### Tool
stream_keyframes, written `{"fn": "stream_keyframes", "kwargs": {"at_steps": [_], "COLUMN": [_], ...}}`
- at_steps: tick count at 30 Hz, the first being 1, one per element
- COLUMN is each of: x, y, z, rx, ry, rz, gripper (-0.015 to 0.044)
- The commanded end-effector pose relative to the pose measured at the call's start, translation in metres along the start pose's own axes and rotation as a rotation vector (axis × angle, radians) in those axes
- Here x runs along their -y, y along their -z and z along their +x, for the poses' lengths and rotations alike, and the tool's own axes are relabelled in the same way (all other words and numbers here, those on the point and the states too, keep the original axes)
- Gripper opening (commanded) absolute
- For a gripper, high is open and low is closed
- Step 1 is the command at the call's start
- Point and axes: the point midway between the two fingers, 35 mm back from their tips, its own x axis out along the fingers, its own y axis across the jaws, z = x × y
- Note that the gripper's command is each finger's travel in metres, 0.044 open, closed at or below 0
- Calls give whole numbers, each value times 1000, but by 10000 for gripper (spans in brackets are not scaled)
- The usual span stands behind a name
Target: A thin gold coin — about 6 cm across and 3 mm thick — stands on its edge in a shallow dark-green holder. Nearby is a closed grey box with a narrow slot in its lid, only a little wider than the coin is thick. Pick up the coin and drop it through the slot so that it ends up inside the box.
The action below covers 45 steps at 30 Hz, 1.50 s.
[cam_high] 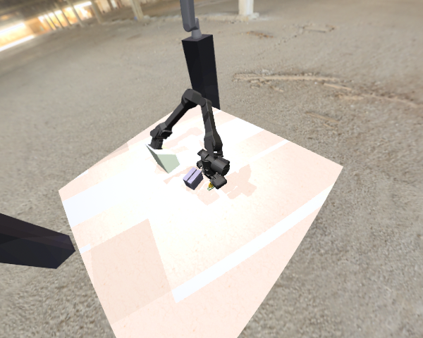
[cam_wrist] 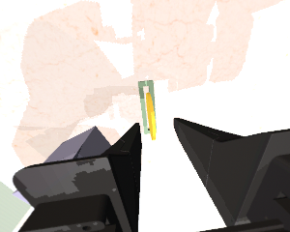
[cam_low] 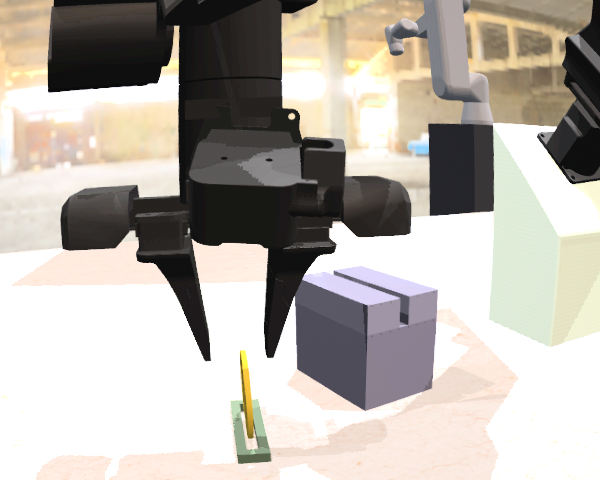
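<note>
The coin (cam_low: pixel 245 391) stands in the holder (cam_low: pixel 250 432) — box (cam_low: pixel 366 335) just beside, hand (cam_low: pixel 238 357) directly above, apart.

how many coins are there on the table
1. The gold coin stands on edge in the green holder, left of the grey box, just below the open gripper. The closed box hides its inside, so more could be there.

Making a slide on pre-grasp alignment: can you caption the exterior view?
Open gripper poised just above the gold coin standing in its green holder, beside the slotted grey box.
</note>
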Motion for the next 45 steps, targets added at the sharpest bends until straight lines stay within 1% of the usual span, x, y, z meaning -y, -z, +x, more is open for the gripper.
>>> {"fn": "stream_keyframes", "kwargs": {"at_steps": [1,25,31,45], "x": [-1,-3,-3,-2], "y": [2,2,2,5], "z": [8,44,44,41], "rx": [2,5,5,-7], "ry": [-7,-8,-8,2], "rz": [11,11,11,34], "gripper": [161,161,3,0]}}
